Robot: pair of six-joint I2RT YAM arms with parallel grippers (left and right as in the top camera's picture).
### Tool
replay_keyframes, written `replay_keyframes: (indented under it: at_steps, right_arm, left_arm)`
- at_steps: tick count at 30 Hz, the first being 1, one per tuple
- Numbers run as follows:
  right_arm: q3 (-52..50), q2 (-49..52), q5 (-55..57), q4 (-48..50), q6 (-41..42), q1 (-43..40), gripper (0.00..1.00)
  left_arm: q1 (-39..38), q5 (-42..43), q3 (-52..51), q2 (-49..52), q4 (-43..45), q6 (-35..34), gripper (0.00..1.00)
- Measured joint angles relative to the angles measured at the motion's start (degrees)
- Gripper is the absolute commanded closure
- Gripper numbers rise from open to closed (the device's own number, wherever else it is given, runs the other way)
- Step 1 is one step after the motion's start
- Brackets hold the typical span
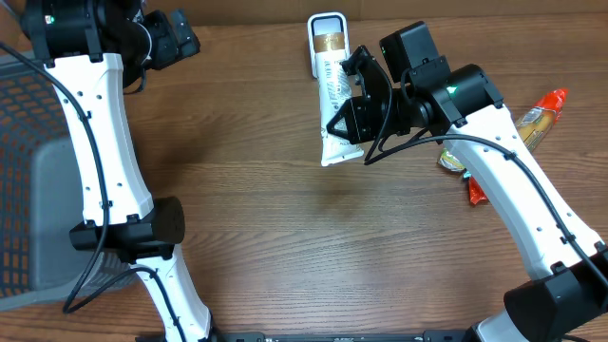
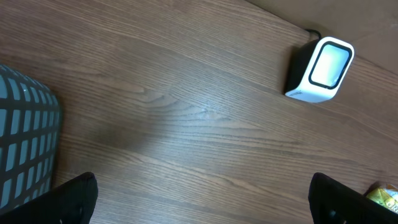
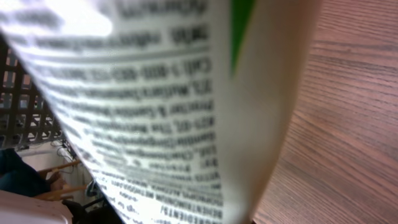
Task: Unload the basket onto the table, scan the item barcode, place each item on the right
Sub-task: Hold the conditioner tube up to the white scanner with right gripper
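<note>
The white tube (image 1: 334, 142) is in my right gripper (image 1: 353, 112), which is clamped across its middle. From overhead the tube lies lengthwise, its flat crimped end towards me and its far end overlapping the front of the barcode scanner (image 1: 328, 38) at the back of the table (image 1: 247, 190). On the right wrist camera the tube fills nearly the whole frame (image 3: 155, 112): blurred lines of black print on white, with a green stripe near the top. I can't make out a barcode there.

My left gripper (image 1: 176, 38) sits well away at the back left, jaws wide apart and holding nothing. Its camera looks across bare wood to the scanner (image 2: 320, 68), whose window faces it.

An orange sachet (image 1: 541, 114), a gold-wrapped piece (image 1: 451, 161) and a red wrapper (image 1: 475, 192) lie to the right. A grey mesh basket (image 1: 28, 171) stands at the left edge.
</note>
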Motion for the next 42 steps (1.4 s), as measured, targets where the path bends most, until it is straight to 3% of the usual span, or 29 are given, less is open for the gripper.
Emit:
replay_keyframes:
  at_steps: [5, 13, 17, 23, 35, 39, 42]
  right_arm:
    - [0.0, 0.0, 7.1, 0.5, 2.4, 0.2, 0.96]
    - [0.1, 2.6, 39.5, 10.8, 3.8, 2.6, 0.96]
    - [0.1, 9.1, 54.7, 20.0, -1.0, 4.0, 0.96]
    - [0.0, 18.7, 69.0, 36.9, -21.7, 4.1, 0.96]
    - [0.0, 28.8, 74.6, 73.6, -63.7, 3.1, 0.96]
    - [0.0, 33.1, 74.3, 83.1, -71.1, 1.9, 0.96]
    - [0.0, 35.0, 72.9, 83.7, -73.8, 0.5, 0.96]
  left_arm:
    - [0.0, 0.0, 0.0, 0.0, 0.0, 0.0, 0.01]
    - [0.0, 0.0, 0.0, 0.0, 0.0, 0.0, 0.01]
    - [0.0, 0.0, 0.0, 0.0, 0.0, 0.0, 0.0]
    - [0.0, 0.0, 0.0, 0.0, 0.0, 0.0, 0.0]
    - [0.0, 0.0, 0.0, 0.0, 0.0, 0.0, 0.0]
    - [0.0, 0.0, 0.0, 0.0, 0.0, 0.0, 0.0]
    - [0.0, 0.0, 0.0, 0.0, 0.0, 0.0, 0.0]
